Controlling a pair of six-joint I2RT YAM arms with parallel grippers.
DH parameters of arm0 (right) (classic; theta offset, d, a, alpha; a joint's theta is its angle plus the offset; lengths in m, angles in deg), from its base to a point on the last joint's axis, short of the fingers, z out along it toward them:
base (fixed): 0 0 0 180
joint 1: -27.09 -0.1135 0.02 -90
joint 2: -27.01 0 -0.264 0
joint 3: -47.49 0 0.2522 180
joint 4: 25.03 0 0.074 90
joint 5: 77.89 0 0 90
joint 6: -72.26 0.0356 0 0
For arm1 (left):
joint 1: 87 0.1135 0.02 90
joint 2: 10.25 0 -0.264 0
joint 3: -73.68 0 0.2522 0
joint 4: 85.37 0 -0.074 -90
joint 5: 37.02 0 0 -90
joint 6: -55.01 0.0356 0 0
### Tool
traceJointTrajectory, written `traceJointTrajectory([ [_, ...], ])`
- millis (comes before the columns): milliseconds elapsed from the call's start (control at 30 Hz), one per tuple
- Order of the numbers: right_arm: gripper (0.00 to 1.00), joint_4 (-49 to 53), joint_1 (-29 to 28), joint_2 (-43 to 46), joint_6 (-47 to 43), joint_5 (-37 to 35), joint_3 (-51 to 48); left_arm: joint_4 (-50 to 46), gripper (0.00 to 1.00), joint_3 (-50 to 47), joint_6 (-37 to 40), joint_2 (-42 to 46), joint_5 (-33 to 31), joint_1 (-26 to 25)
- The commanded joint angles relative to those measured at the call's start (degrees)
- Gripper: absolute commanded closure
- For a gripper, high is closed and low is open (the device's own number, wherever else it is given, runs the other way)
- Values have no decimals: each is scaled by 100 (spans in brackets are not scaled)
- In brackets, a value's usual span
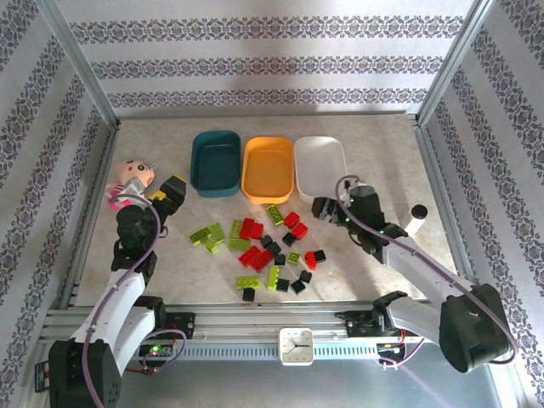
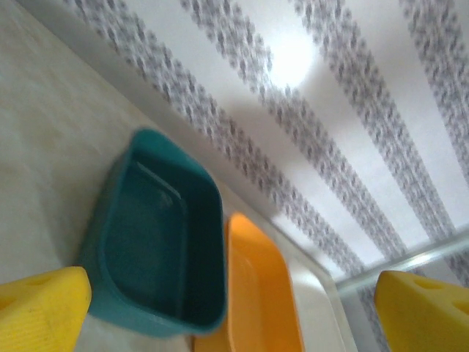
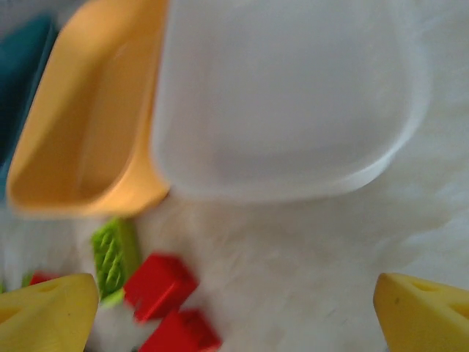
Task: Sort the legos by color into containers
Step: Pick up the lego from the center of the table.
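Observation:
Three containers stand in a row at the back: a dark teal tub [image 1: 215, 161], an orange tub [image 1: 269, 168] and a white tub [image 1: 320, 163]. All three look empty. Lime green, red and black legos [image 1: 263, 251] lie scattered on the table in front of them. My left gripper [image 1: 172, 190] hangs open left of the pile, looking toward the teal tub [image 2: 161, 257] and orange tub [image 2: 260, 293]. My right gripper [image 1: 325, 208] is open just in front of the white tub [image 3: 286, 103]. A green lego [image 3: 113, 257] and two red legos [image 3: 157, 286] lie by its left finger.
A pink plush doll [image 1: 132, 177] lies at the left, close behind my left gripper. A small white cylinder [image 1: 416, 219] stands at the right, beside my right arm. Metal frame posts and patterned walls enclose the table. A clock [image 1: 297, 344] sits on the front rail.

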Motion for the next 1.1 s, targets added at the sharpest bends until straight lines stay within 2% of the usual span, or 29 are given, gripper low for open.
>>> traceJointTrajectory([
  [0, 6, 744, -478, -321, -570, 19, 255, -1007, 1, 120, 19, 107, 966, -136],
  [167, 9, 732, -1157, -1232, -1098, -152, 769, -1518, 1, 9, 329, 329, 920, -621],
  [267, 11, 786, -1353, -1872, -1302, -332, 1171, -1607, 1, -77, 360, 363, 945, -707],
  [400, 19, 973, -1418, -2575, -1463, -474, 1645, -1657, 1, -189, 316, 386, 936, -711],
  [600, 24, 1177, -1458, -3106, -1669, -655, 2033, -1677, 1, -233, 315, 363, 917, -715],
  [833, 26, 1364, -1458, -3471, -1894, -533, 2365, -1664, 1, -224, 302, 346, 931, -713],
  [1067, 33, 1443, -1455, -3814, -2004, -365, 2601, -1736, 1, -194, 293, 344, 938, -719],
])
